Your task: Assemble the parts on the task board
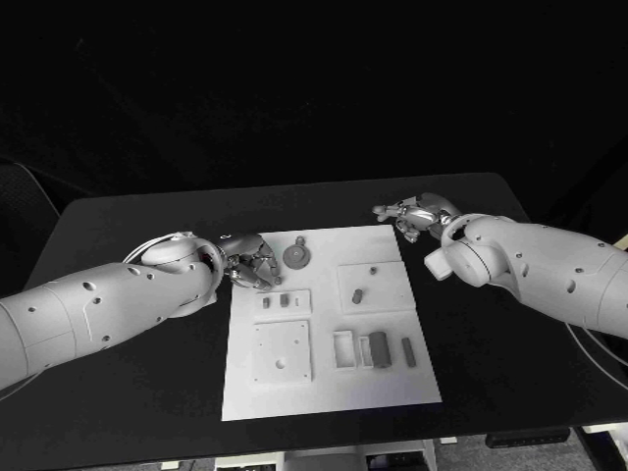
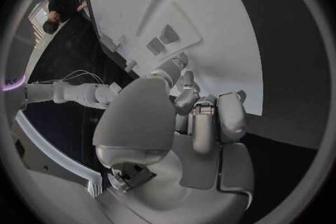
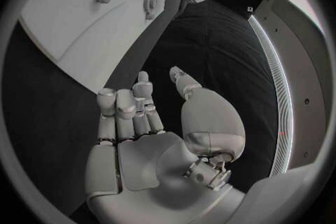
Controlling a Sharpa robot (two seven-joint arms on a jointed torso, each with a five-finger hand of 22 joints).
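My left hand [image 1: 252, 265] curls its fingers [image 2: 203, 123] empty at the flat white task board [image 1: 399, 388], beside the grey round part [image 1: 297, 257]; my right hand [image 1: 410, 216] waits open off its far corner, ready.

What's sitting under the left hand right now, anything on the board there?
The left hand hovers over the task board's far left corner, beside a round grey part. Whatever lies directly beneath its fingers is covered.

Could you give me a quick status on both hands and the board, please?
Left hand at the task board's far left corner, holding nothing visible. Right hand open over bare table. Grey parts lie on the board. Nothing in the way.
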